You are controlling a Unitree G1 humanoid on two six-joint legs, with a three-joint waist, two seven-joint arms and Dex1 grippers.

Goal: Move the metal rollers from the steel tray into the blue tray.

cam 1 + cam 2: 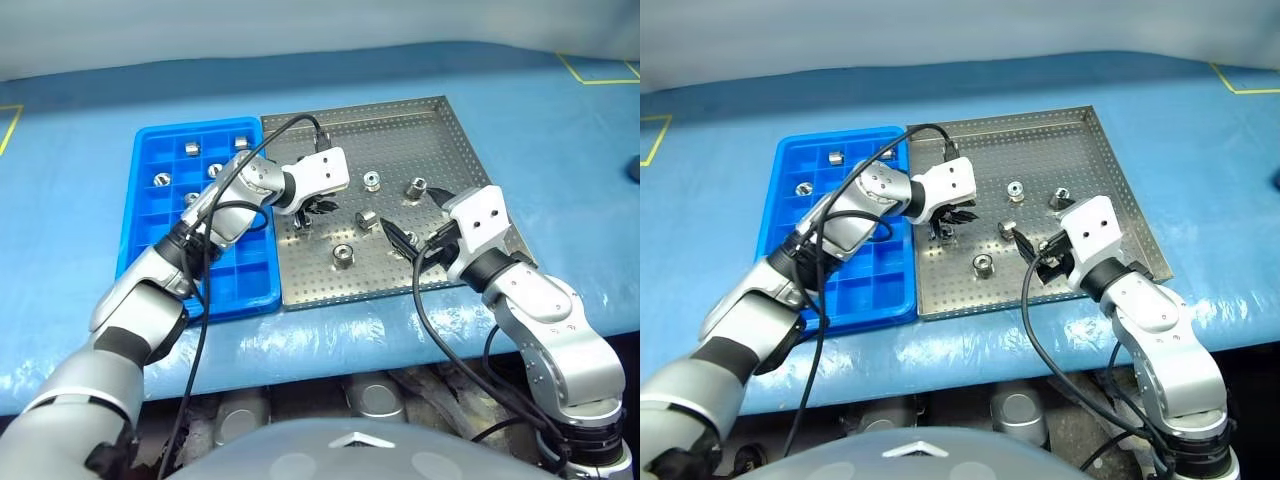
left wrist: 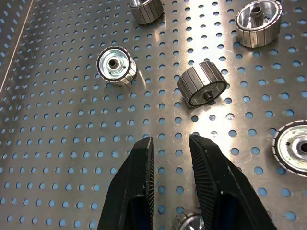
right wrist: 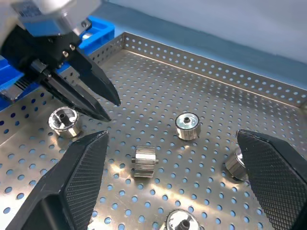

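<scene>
Rollers lie loose on the steel tray. The left gripper, nearly closed and empty, hovers above one and could knock it rolling. The right gripper gapes wide, empty.

A pale blue cover drapes the whole surface, wrinkled and glossy along its front edge at 6 o'clock. Directly on it, side by side and touching, lie the blue tray at 9 o'clock and the steel tray at 3 o'clock of it. Yellow tape lines mark the cover at 2 o'clock and at 10 o'clock.
</scene>
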